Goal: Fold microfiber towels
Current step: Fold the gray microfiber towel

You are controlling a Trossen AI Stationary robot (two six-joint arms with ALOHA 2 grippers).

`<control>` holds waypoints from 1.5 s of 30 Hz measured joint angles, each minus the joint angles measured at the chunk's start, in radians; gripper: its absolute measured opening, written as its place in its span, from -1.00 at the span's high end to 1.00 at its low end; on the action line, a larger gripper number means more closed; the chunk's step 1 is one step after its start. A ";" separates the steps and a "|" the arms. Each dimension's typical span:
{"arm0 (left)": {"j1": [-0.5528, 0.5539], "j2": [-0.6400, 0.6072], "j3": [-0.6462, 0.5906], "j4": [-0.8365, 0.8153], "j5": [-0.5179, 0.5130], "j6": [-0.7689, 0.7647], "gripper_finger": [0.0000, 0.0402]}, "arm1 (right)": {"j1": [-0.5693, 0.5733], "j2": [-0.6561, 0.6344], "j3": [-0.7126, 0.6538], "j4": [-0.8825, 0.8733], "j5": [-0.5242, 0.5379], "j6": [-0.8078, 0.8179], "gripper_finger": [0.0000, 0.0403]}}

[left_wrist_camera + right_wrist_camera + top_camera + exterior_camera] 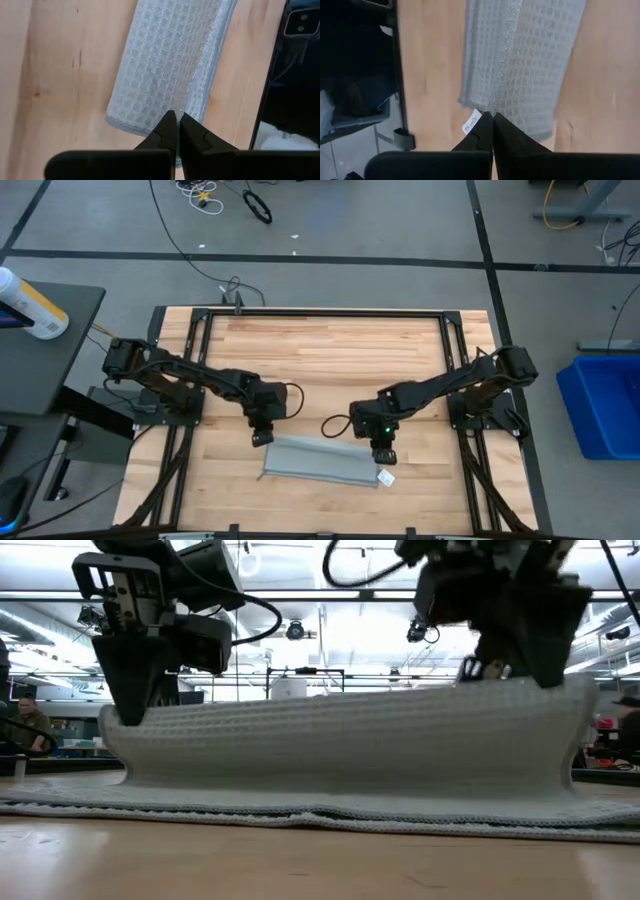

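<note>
Left gripper [262,438] pinches towel [320,460] edge at one end; right gripper [384,455] pinches other end, white tag [385,476] beside it.

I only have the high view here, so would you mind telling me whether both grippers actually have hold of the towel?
Observer: Yes. In the low view the left gripper and the right gripper each pinch the top edge of the towel at opposite ends.
Operator: Thank you. Is that edge lifted off the table?
Observer: It is; the held edge stands up as a wall, while the rest lies flat on the table.
Operator: And where is the white tag?
Observer: The right wrist view shows the tag at the towel's corner, just beside the right gripper's shut fingertips.
</note>
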 joint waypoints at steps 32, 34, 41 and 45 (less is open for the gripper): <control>-0.117 0.150 -0.020 0.205 0.023 -0.123 0.98 | 0.052 0.060 -0.086 0.206 -0.082 0.087 1.00; -0.121 0.150 -0.017 0.208 0.031 -0.133 0.98 | 0.058 0.067 -0.086 0.219 -0.098 0.092 1.00; -0.172 0.150 -0.001 0.214 0.037 -0.168 0.98 | 0.093 0.123 -0.086 0.295 -0.131 0.126 1.00; -0.191 0.150 0.000 0.217 0.019 -0.171 0.98 | 0.103 0.127 -0.086 0.320 -0.114 0.146 1.00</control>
